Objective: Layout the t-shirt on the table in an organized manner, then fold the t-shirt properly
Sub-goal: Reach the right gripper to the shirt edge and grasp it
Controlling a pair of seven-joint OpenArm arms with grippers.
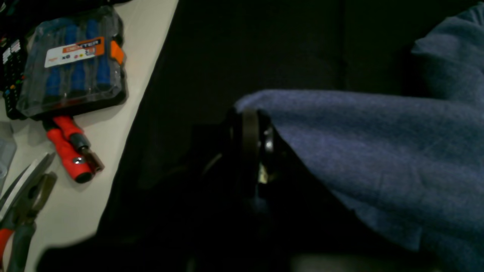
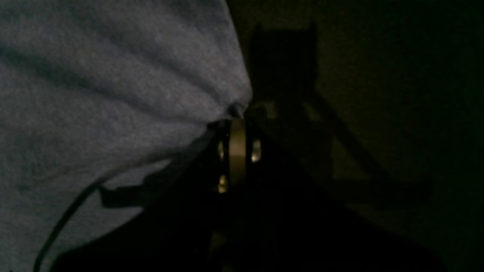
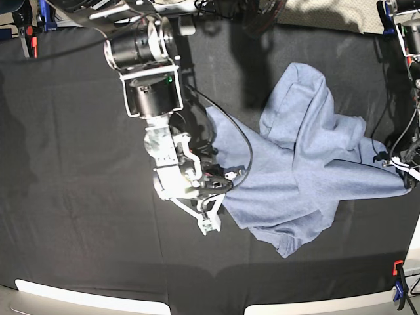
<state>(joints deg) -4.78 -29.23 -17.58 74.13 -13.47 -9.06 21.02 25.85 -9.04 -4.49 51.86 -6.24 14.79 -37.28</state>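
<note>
The light blue-grey t-shirt (image 3: 302,170) lies crumpled and stretched sideways on the black table (image 3: 79,197), one part bunched up toward the back. My right gripper (image 3: 226,180) is shut on the shirt's left edge; the right wrist view shows its fingertips (image 2: 236,113) pinching a gathered fold of the t-shirt (image 2: 113,94). At the far right edge of the base view my left gripper (image 3: 401,167) is shut on a pulled-out corner. In the left wrist view that gripper (image 1: 251,113) grips the cloth's hem, and the t-shirt (image 1: 359,139) drapes away to the right.
Beside the black cloth, a white surface (image 1: 147,37) holds a clear case of blue screwdrivers (image 1: 72,60), a red-handled driver (image 1: 70,147) and pliers (image 1: 22,204). An orange-black clamp (image 3: 398,292) grips the front right corner. A thin cable (image 3: 239,134) loops over the shirt.
</note>
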